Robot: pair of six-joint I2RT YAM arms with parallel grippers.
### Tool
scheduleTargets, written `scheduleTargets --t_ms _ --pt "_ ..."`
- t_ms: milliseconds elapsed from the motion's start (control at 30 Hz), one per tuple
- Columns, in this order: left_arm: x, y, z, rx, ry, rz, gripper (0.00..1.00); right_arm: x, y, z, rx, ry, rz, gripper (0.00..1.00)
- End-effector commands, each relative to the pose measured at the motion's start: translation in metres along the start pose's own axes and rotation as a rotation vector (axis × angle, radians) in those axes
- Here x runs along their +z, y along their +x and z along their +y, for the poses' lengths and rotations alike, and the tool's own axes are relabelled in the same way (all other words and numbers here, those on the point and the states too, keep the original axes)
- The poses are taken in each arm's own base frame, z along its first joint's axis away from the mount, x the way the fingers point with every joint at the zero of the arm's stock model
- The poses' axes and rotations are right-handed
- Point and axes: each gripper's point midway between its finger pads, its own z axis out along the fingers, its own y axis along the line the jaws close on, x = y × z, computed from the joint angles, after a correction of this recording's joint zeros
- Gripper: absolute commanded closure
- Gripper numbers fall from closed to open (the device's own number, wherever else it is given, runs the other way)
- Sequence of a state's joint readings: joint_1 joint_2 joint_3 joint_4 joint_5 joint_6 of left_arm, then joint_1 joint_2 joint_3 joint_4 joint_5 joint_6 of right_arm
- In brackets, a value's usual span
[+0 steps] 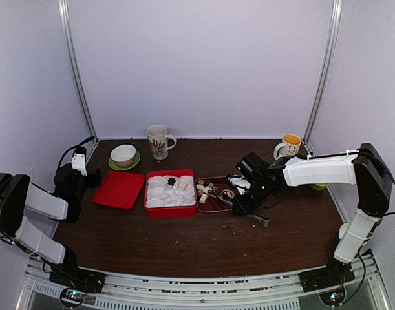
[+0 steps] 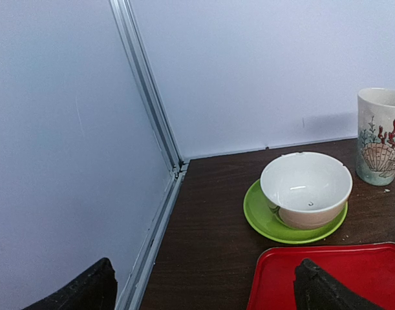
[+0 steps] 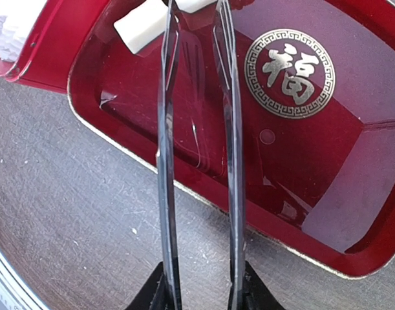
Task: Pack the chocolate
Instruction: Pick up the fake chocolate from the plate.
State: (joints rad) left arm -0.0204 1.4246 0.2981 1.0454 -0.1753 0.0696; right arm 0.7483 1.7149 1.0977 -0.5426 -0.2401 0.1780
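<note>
Chocolate pieces (image 1: 208, 189), cream and brown, lie in the dark red tray (image 1: 214, 211) just beside the red box (image 1: 170, 212), on the right arm's side; one brown lump (image 1: 172, 181) sits in that box's white insert (image 1: 158, 195). From the left wrist, the left tool (image 2: 203, 294) gapes wide, empty. From the right wrist, the right tool (image 3: 203, 297) clamps thin tongs (image 3: 166, 161) beside a cream cube (image 3: 140, 30); slick blades could flick it away. Tray's gold seal (image 3: 289, 72) reads 福.

Plain pale wall panels (image 1: 203, 64) close the back and both sides, joined at the corners by slim aluminium posts (image 1: 77, 71). A dark brown wood-grain table (image 1: 184, 239) fills the enclosure, with a metal rail (image 1: 197, 294) along its near edge. The light is soft and even.
</note>
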Motion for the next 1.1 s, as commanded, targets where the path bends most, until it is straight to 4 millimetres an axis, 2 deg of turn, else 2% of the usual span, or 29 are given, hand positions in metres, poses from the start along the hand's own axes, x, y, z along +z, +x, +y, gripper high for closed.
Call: scheduleTargets --t_ms 0,833,1067 --pt "-0.001 -0.008 0.003 0.001 -0.004 -0.034 0.02 0.0 -0.021 0.003 -0.016 0.003 -0.044 0.67" --pt "0.0 -0.008 0.002 0.001 -0.004 -0.035 0.02 0.01 -0.052 0.0 -0.002 0.039 -0.074 0.6" --pt "-0.001 -0.008 0.002 0.0 -0.003 -0.034 0.02 0.008 -0.055 0.0 -0.001 0.044 -0.083 0.64"
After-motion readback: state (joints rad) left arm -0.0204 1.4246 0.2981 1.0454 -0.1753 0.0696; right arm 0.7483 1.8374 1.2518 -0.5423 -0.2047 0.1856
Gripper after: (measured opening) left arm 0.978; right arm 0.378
